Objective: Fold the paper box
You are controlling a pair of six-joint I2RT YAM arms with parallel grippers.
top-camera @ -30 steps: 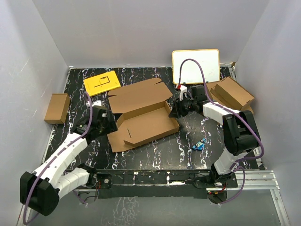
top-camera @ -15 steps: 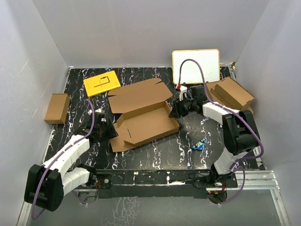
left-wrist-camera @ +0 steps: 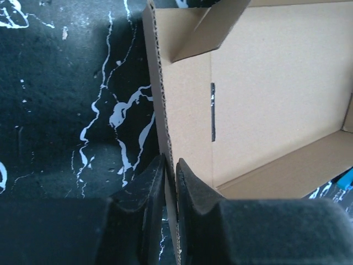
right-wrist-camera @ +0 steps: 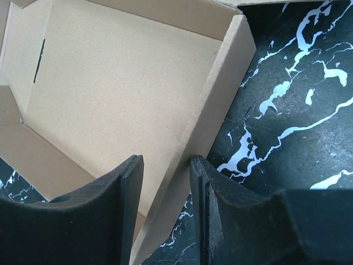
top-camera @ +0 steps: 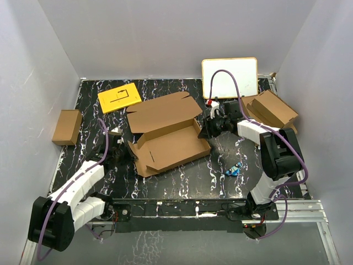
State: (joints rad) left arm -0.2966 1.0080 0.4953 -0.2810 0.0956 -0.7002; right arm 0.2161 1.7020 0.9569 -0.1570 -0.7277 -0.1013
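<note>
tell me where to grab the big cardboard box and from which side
Grip the short left wall of the cardboard box from above, with one finger inside the tray and one outside. That wall stands upright with a thin top edge, which suits a pinch; the left end effector is clamped on it this way.

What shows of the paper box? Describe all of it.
The paper box is plain brown corrugated cardboard, lying open on the black marbled table: a shallow tray with raised walls, a slot in its floor, its lid panel spread open behind. The left fingers pinch its left wall; the right fingers straddle its right wall.
</note>
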